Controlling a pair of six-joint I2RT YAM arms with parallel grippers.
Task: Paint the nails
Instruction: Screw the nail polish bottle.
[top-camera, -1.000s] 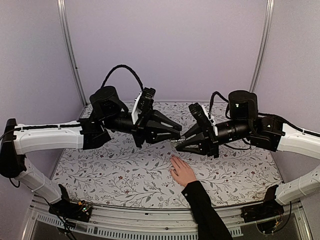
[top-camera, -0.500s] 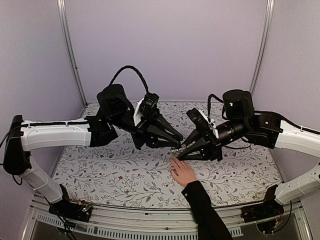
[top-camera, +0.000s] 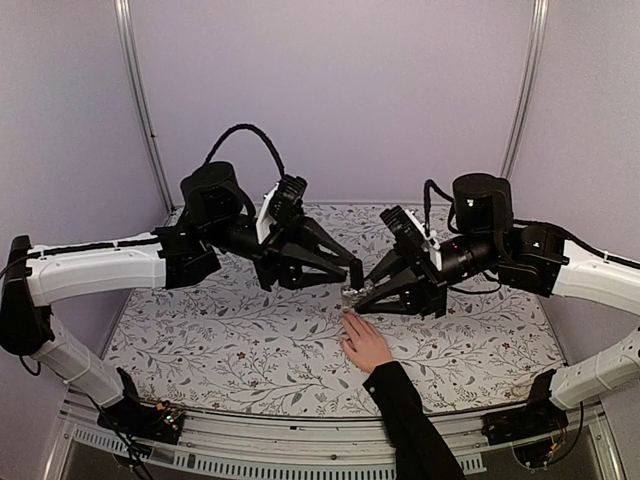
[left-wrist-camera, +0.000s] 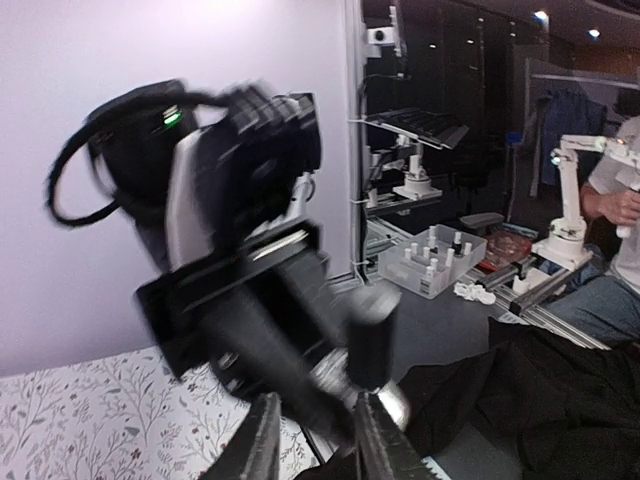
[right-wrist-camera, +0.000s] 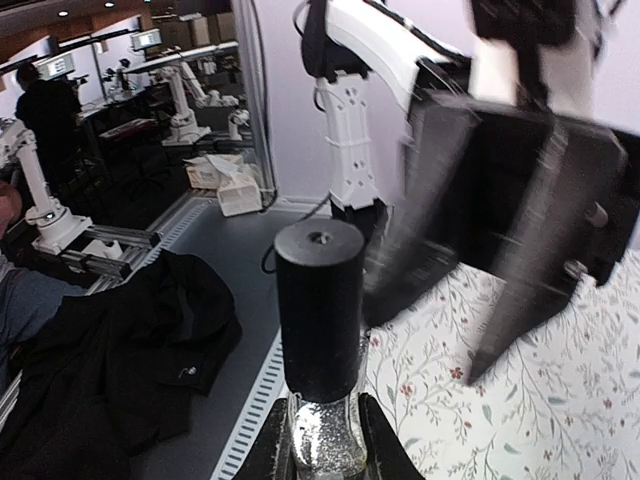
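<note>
Both arms converge; right hand (top-camera: 352, 297) pinches bottle (right-wrist-camera: 320, 330), left hand (left-wrist-camera: 313, 425) seemingly parted.

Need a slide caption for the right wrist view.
Right tool grips a capped glitter polish bottle; left tool, blurred, hangs open just beyond it.

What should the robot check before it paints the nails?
1. Right gripper holds the bottle tight: ok.
2. Cap off the bottle: not ok, it is on.
3. Left gripper gripping the cap: not ok, its fingers stand apart and the cap is just past them.
4. Hand lying flat on the table: ok.
5. Nails clean and ready: cannot tell, too small to see.
</note>
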